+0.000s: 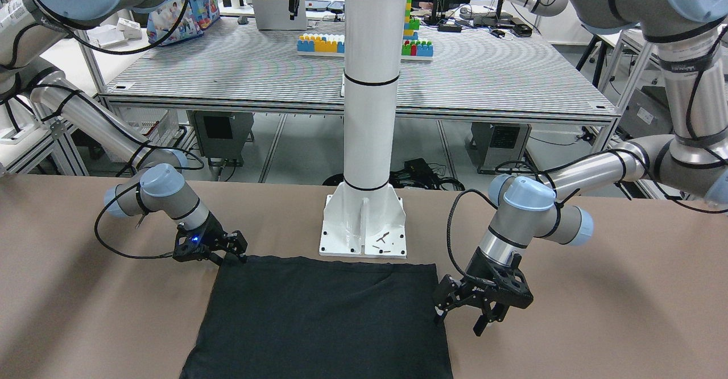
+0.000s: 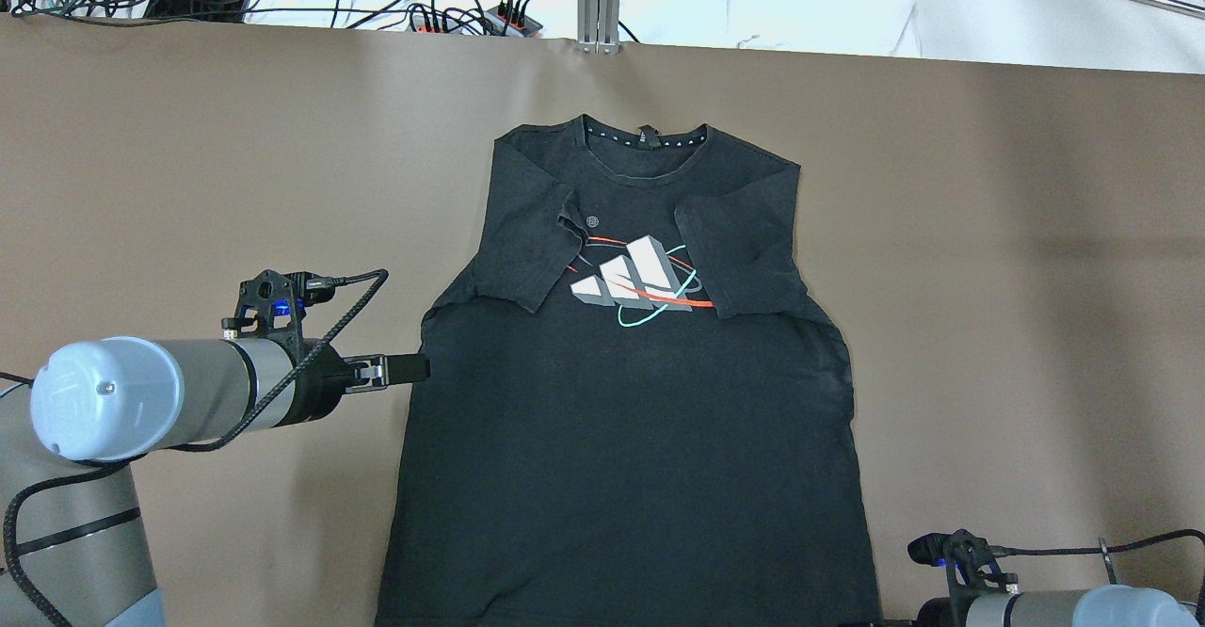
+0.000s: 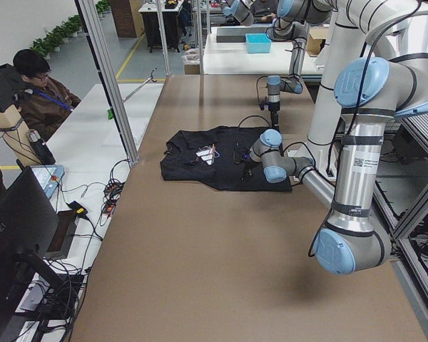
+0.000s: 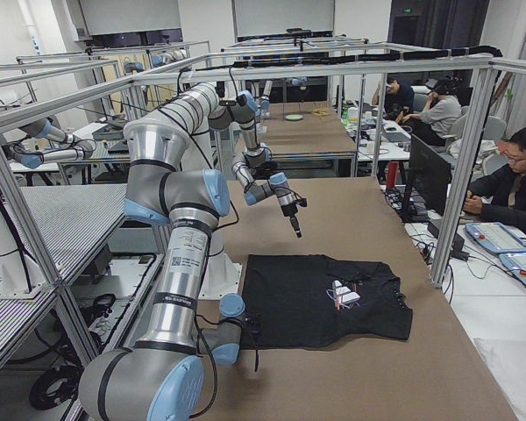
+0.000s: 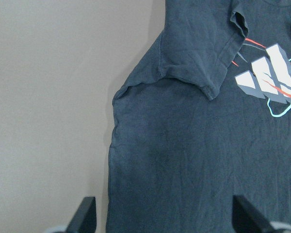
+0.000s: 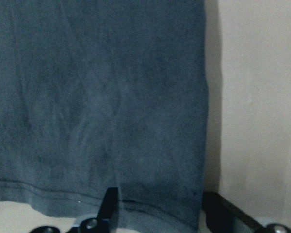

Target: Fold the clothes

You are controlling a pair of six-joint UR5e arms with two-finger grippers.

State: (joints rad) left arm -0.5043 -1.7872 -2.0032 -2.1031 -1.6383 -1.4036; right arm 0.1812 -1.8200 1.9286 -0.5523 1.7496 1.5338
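Black shirt (image 2: 621, 420) lies flat on the brown table (image 2: 188, 184), print up, sleeves tucked in, hem towards the white pillar (image 1: 367, 111). The left gripper (image 1: 462, 313) hovers above the shirt's side edge, jaws spread wide astride it, nothing pinched. The right gripper (image 1: 234, 249) sits at the hem corner on the opposite side, also spread, and the corner lies between its fingers (image 6: 110, 201). This looks like the grab ahead of a fold. Done well, I'd say both sink low enough to catch both layers, close together, then lift level so the cloth carries over without skewing or dragging the tucked sleeves open.
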